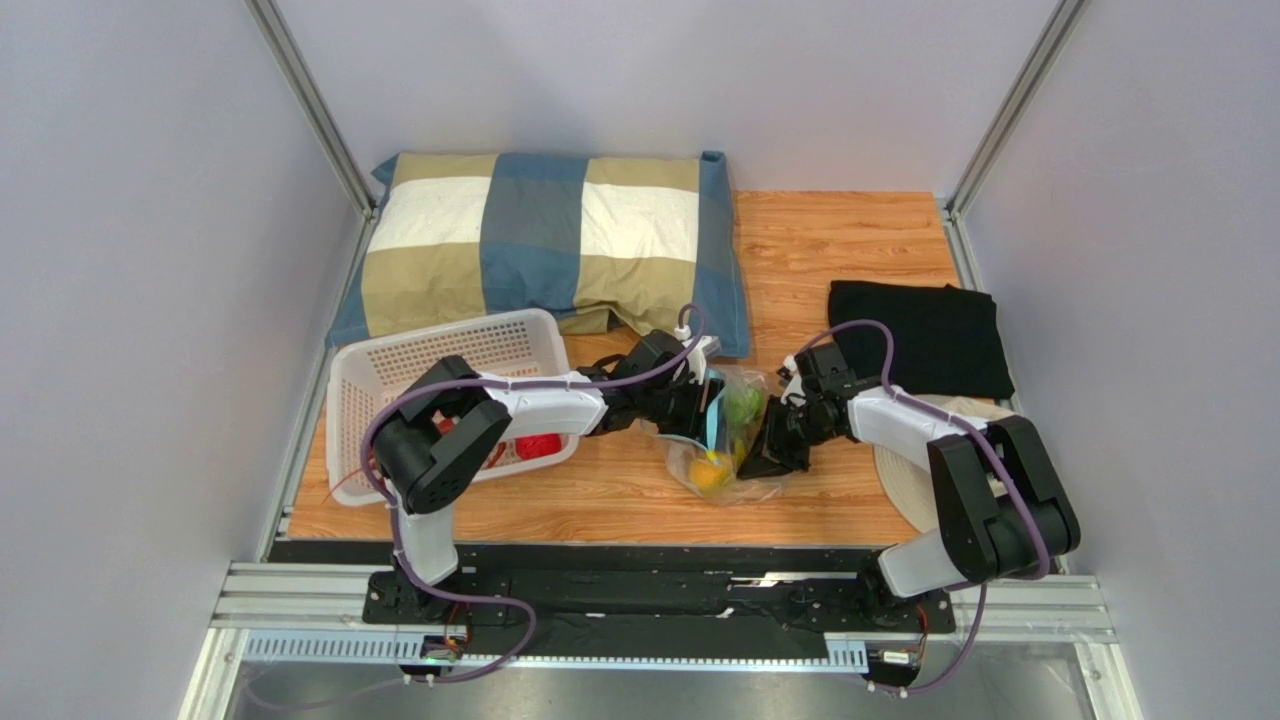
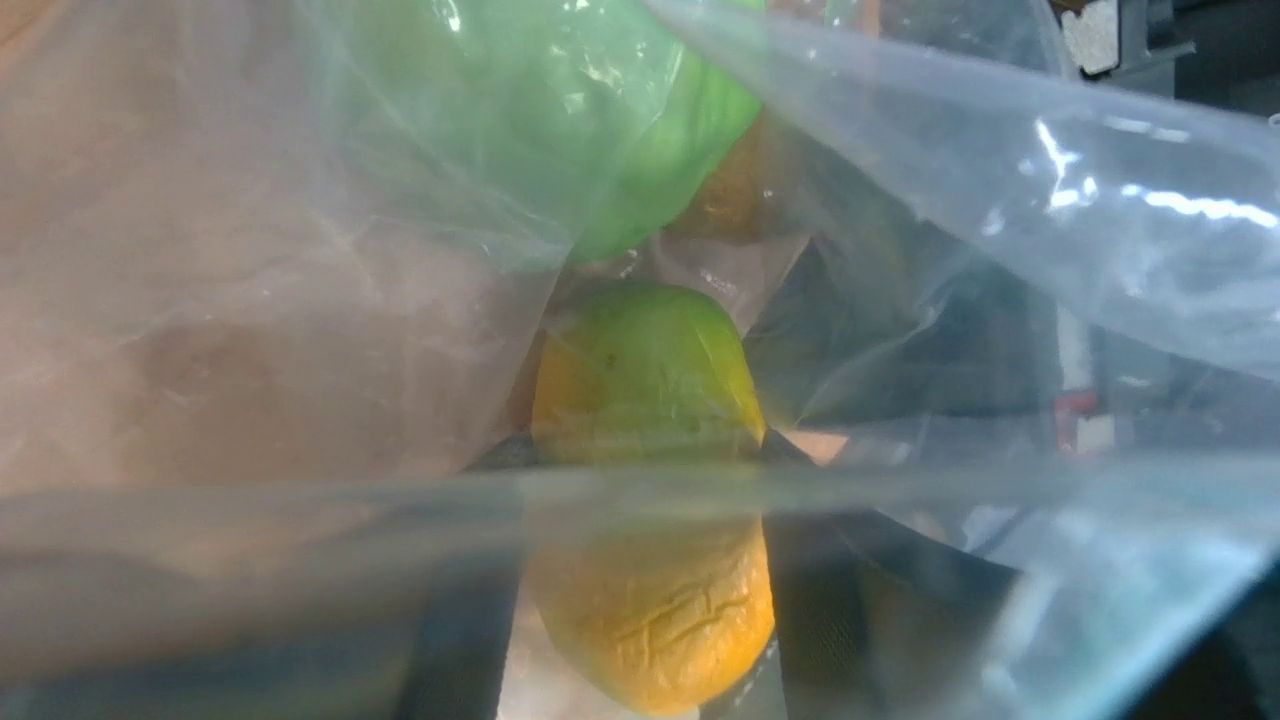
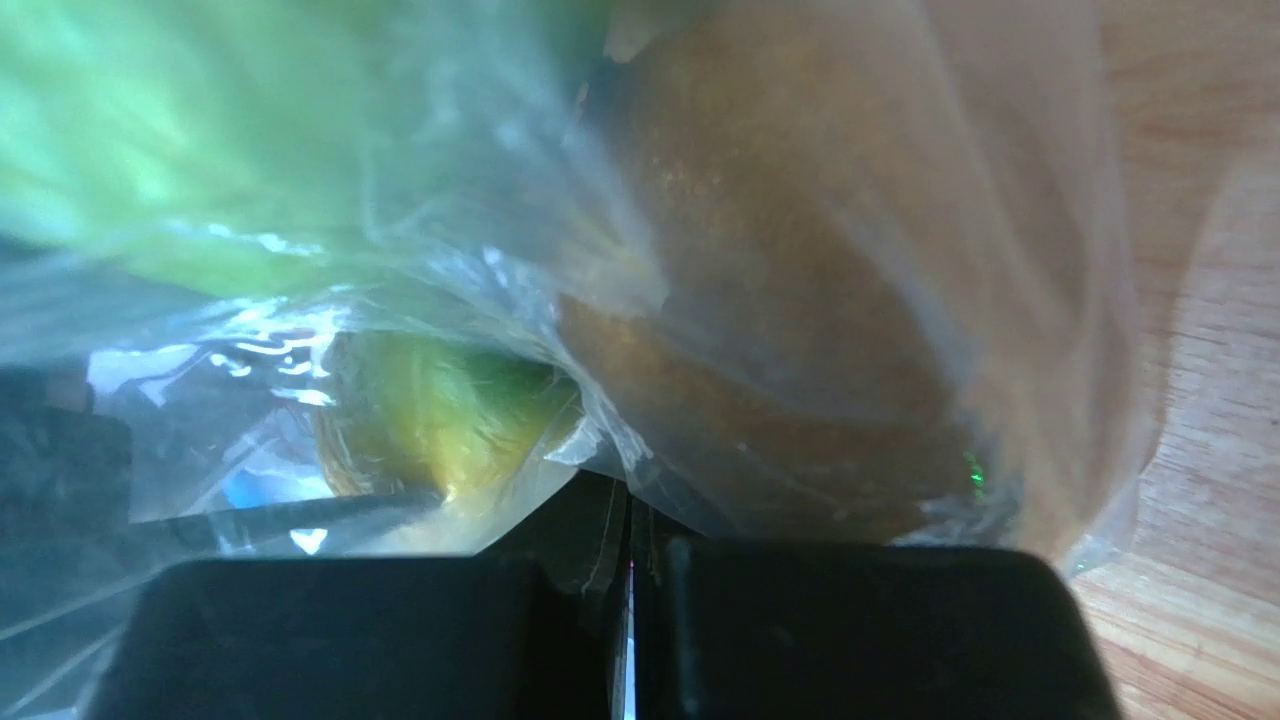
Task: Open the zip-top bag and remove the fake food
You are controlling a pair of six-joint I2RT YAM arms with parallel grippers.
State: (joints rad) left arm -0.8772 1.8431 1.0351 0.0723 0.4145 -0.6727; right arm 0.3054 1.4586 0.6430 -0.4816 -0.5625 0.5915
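Zip-top bag (image 1: 747,432) holding mango (image 2: 649,450) and green ball (image 2: 601,120), right jaws pinching it, left jaws parted, red toy (image 1: 538,446) in basket (image 1: 436,342)

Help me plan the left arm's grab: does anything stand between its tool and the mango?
No, the mango is already between the tool's open jaws. In the left wrist view a fold of the bag stretches across in front of the mango, between it and the camera. Whether that tool is already through the mouth, I cannot tell.

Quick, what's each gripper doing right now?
Left gripper: open, jaws either side of the mango inside the zip-top bag.
Right gripper: closed, pinching the zip-top bag's film.
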